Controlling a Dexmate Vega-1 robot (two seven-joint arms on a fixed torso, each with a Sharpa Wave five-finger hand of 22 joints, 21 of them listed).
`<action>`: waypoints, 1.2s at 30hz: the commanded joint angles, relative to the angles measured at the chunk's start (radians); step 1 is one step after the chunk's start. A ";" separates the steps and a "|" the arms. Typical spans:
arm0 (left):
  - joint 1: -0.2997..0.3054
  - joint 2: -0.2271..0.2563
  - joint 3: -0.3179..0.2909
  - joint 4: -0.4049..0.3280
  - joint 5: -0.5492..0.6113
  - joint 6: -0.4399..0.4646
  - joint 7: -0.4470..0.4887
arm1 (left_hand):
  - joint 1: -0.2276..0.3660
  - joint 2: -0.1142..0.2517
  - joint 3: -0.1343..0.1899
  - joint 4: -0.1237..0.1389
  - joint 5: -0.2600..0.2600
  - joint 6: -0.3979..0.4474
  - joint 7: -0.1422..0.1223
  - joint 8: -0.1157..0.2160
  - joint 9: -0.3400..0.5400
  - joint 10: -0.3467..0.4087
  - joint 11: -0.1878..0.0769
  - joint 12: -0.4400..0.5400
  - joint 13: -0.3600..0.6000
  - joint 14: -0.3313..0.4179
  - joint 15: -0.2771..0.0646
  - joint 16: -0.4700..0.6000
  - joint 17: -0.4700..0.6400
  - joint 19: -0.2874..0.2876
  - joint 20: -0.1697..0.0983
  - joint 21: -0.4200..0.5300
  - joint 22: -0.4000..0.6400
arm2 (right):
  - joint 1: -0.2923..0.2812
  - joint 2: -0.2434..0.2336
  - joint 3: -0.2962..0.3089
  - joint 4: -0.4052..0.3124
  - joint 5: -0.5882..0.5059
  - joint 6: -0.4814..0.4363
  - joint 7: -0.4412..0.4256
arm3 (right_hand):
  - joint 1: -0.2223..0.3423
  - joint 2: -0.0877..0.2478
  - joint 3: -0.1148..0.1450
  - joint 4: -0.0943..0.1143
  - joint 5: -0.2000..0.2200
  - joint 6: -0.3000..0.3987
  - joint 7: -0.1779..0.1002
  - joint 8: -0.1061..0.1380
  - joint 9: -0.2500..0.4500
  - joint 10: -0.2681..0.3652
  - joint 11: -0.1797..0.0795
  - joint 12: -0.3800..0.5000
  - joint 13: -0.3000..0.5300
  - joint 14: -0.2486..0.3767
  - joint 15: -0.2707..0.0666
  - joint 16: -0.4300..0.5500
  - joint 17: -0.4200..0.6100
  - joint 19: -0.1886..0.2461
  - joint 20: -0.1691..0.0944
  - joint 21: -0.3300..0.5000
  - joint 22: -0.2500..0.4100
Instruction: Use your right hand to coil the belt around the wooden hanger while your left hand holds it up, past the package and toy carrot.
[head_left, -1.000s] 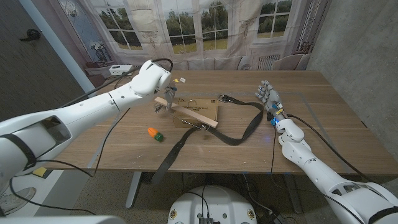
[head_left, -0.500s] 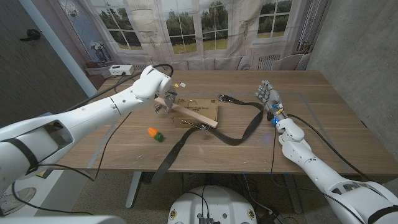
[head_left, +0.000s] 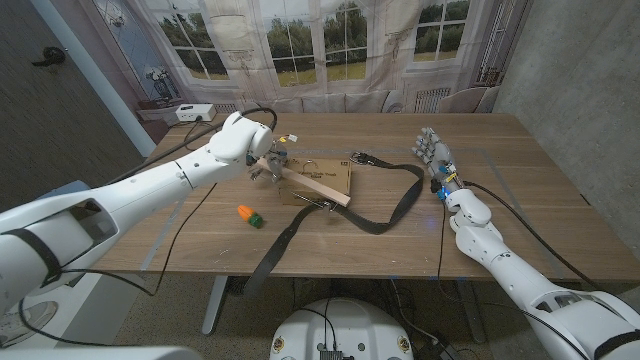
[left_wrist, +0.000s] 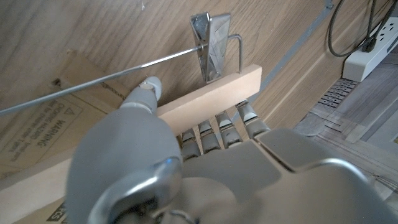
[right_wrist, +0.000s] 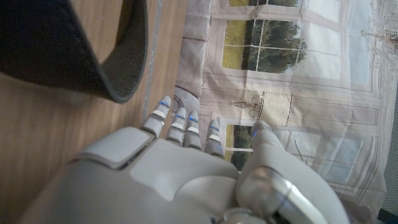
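**A:** Where do you stand on the coil?

**B:** You've barely begun. Your left hand (head_left: 250, 140) grips the wooden hanger (head_left: 305, 182) by its 10 o'clock end; the wrist view shows the fingers (left_wrist: 227, 121) wrapped over the bar beside its metal clip (left_wrist: 210, 38). The bar slants down toward 4 o'clock over the package (head_left: 322, 181). I can't tell whether that far end is clear of the cardboard.

**A:** And the belt?

**B:** The belt (head_left: 385, 215) runs from its buckle at 2 o'clock of the package, loops out toward 3 o'clock, then trails off the bench (head_left: 520, 150) edge at 7 o'clock. No turn sits on the bar yet.

**A:** My right hand?

**B:** Your right hand (head_left: 430, 152) stands released, fingers straight and apart, holding nothing, just beside the belt's loop. The toy carrot (head_left: 246, 213) lies at 8 o'clock of the package. All the winding is left to do.
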 joint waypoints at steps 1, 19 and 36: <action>0.006 0.002 0.010 0.007 -0.070 0.019 0.063 | 0.031 0.060 0.031 -0.003 -0.021 0.045 0.011 0.015 0.002 0.073 -0.003 0.017 0.005 0.085 -0.096 0.013 0.002 0.050 -0.017 0.021 0.005 | -0.002 -0.010 -0.001 -0.011 -0.008 -0.001 -0.008 | -0.001 -0.006 0.003 0.003 0.004 0.008 0.000 0.004 0.003 0.008 0.000 0.006 0.001 0.007 0.003 0.005 0.003 0.010 0.000 0.006 0.005; 0.024 0.024 0.001 -0.048 -0.081 0.096 0.162 | 0.063 0.116 0.223 0.197 -0.065 0.411 0.117 0.132 0.070 0.529 -0.011 0.188 0.183 0.842 -0.172 0.351 0.258 0.462 -0.110 0.441 0.094 | 0.004 -0.022 -0.004 -0.019 -0.015 -0.011 -0.010 | -0.003 -0.005 0.003 0.004 0.005 0.009 -0.002 0.005 0.002 0.010 0.001 0.006 0.000 0.009 0.003 0.006 0.002 0.011 0.001 0.006 0.005; 0.106 0.070 -0.059 -0.141 -0.043 0.134 0.424 | -0.055 0.036 0.148 0.308 0.045 0.530 0.141 0.175 0.289 0.642 -0.035 0.764 1.011 1.064 -0.160 0.777 0.868 0.613 -0.194 0.909 0.274 | -0.010 -0.039 -0.001 -0.044 -0.019 -0.010 -0.019 | -0.003 -0.004 0.004 0.003 0.005 0.013 -0.001 0.005 0.002 0.011 0.002 0.006 -0.001 0.009 0.003 0.005 0.000 0.011 0.001 0.006 0.005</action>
